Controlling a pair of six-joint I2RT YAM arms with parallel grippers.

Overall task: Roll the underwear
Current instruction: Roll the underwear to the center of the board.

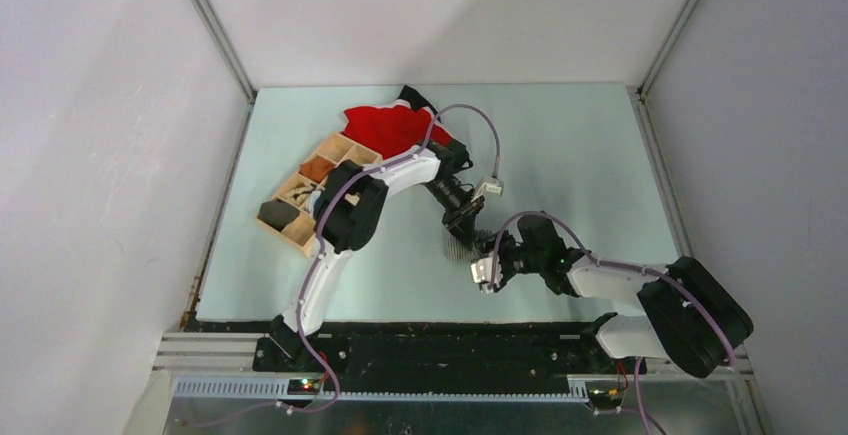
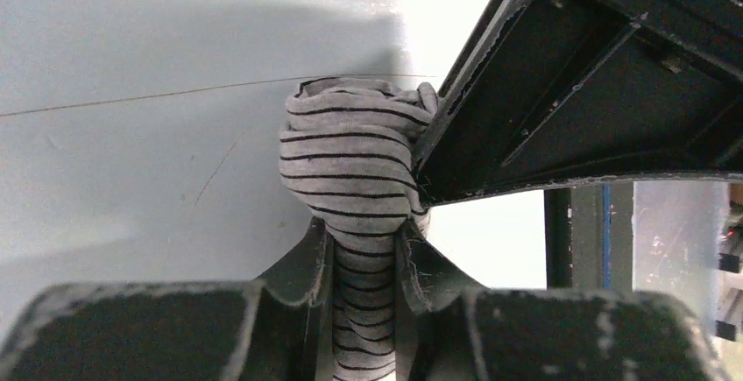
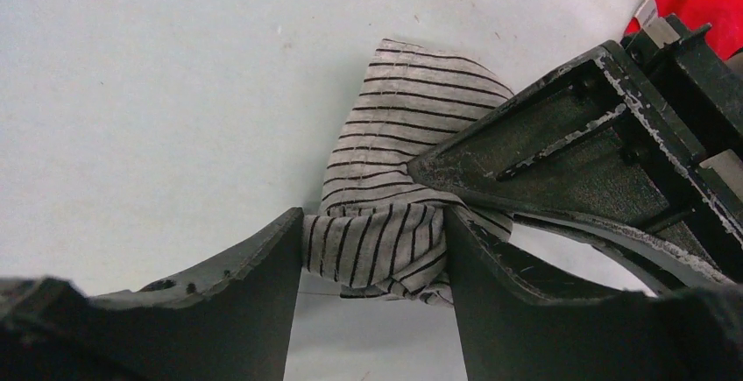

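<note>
The underwear [image 1: 458,246] is a small bunched roll of grey-and-white striped fabric near the table's middle front. My left gripper [image 2: 366,263] is shut on one end of it [image 2: 350,158]; the fabric is pinched between the jaws and bulges beyond them. My right gripper [image 3: 375,254] is closing on the other end of the underwear [image 3: 394,179], its fingers [image 3: 263,285] on both sides of the bundle. In the top view the left gripper [image 1: 462,223] and the right gripper [image 1: 487,260] meet at the bundle, which is mostly hidden by them.
A bright red cloth with dark trim [image 1: 390,125] lies at the back, partly under the left arm. A wooden compartment tray [image 1: 305,195] with small garments sits at the left. White walls enclose the pale table [image 1: 580,165].
</note>
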